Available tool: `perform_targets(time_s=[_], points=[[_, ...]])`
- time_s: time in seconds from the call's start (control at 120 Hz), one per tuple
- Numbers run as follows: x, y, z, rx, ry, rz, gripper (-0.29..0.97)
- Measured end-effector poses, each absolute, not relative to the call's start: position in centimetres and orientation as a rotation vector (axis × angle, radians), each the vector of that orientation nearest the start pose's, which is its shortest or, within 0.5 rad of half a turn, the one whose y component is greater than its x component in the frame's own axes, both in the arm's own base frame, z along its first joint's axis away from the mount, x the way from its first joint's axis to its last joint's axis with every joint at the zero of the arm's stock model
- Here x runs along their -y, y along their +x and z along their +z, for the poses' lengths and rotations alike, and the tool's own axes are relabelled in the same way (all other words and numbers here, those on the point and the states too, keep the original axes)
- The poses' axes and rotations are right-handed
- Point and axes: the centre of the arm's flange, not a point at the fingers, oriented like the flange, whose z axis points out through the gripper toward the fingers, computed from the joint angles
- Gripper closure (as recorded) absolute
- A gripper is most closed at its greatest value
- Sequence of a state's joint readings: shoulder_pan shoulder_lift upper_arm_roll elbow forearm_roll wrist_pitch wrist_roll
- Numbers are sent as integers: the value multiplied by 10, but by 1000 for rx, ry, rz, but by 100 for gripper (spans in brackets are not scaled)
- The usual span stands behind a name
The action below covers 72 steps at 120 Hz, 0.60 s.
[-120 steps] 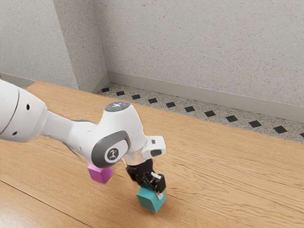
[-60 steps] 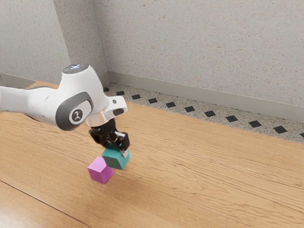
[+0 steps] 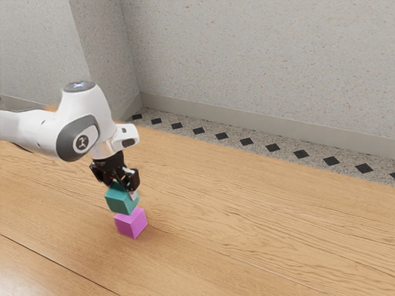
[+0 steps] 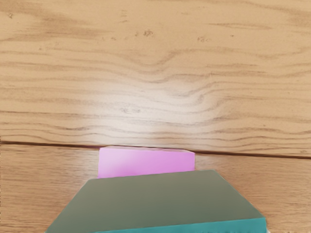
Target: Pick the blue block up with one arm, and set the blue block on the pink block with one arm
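Moved: blue block (image 3: 121,200) now directly above pink block (image 3: 130,222); claw (image 3: 121,187) clamped on it.

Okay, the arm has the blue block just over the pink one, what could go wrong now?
The blue block in the end effector sits slightly toward the exterior view's left of the pink block, so on release it may overhang and tip off. Pushing lower could nudge the pink block aside.

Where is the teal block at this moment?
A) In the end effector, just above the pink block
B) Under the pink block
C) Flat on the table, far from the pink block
A: the end effector grips the teal block from two sides, directly over the pink block.
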<state>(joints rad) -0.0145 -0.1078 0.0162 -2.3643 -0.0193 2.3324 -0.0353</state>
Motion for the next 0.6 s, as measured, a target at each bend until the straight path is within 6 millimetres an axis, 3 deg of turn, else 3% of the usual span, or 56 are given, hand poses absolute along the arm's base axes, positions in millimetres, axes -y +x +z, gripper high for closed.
perform_targets(time_s=[0.6], points=[[-11,502,363,-49,-3135,-62,35]])
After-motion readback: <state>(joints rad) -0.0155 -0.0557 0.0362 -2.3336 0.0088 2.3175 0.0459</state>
